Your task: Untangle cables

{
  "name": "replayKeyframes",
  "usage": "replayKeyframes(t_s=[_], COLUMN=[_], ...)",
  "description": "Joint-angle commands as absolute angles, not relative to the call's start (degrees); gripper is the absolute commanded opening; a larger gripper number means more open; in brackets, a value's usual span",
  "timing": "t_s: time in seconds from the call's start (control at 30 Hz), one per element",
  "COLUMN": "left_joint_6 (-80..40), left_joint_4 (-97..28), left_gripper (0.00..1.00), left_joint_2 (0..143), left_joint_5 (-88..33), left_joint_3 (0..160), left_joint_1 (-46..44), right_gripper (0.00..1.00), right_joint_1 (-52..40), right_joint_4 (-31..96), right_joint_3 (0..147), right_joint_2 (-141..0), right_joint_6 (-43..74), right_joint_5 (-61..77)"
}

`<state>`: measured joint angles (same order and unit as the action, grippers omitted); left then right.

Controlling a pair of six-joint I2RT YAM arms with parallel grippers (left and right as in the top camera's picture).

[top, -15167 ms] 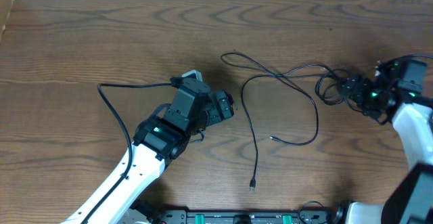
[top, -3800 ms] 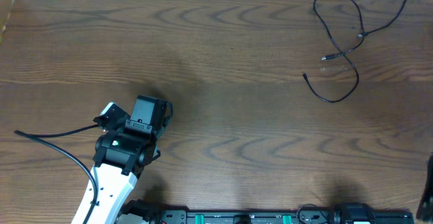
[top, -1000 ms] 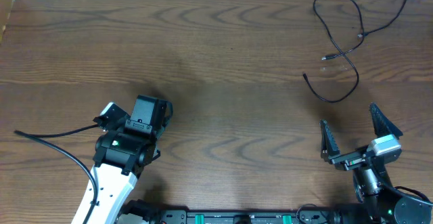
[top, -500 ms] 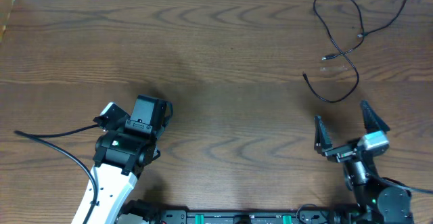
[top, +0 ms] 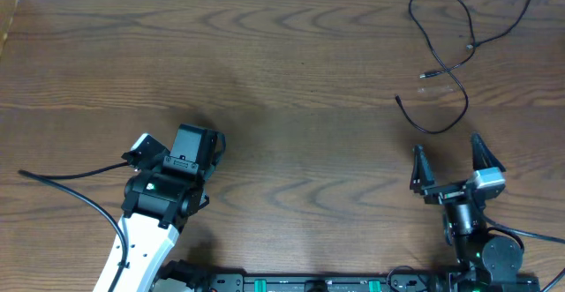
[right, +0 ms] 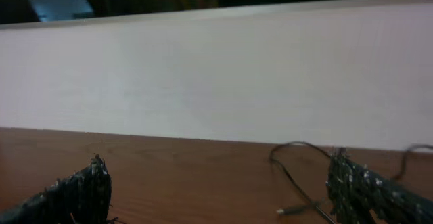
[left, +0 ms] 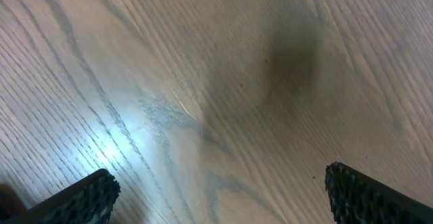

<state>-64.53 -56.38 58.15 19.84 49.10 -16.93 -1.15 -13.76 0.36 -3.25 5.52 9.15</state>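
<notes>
The cables are thin black cords lying in loose loops at the far right of the table. One has a small pale plug end, and another end curls free. My right gripper is open and empty near the front right edge, short of the cords. In the right wrist view a cord lies ahead between the spread fingers. My left gripper is at the front left, far from the cords. Its fingers are open over bare wood.
The left arm's thick black cable trails off to the left edge. A white wall runs along the table's far edge. The table's wooden top lies between the two arms.
The right arm has come into view at the front right and moved slightly up and left, gripper open. The left arm and the cords have not moved in the last seconds.
</notes>
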Motion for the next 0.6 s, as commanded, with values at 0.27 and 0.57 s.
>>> replayKeyframes(t_s=[0.27, 0.57], left_joint_6=[-65.0, -65.0], left_joint_4=[-56.5, -56.5], left_gripper=[0.98, 0.98], left_joint_2=[58.0, 58.0], left_joint_5=[21.1, 21.1], left_joint_3=[49.1, 49.1], left_joint_1=[-16.7, -16.7], right_gripper=[0.99, 0.99], right_joint_1=[-1.2, -1.2], right_joint_4=[-3.8, 4.1], right_joint_3=[0.3, 0.3], right_joint_2=[-3.0, -3.1], right_joint_6=[5.1, 4.5], right_joint_5=[-1.4, -2.5])
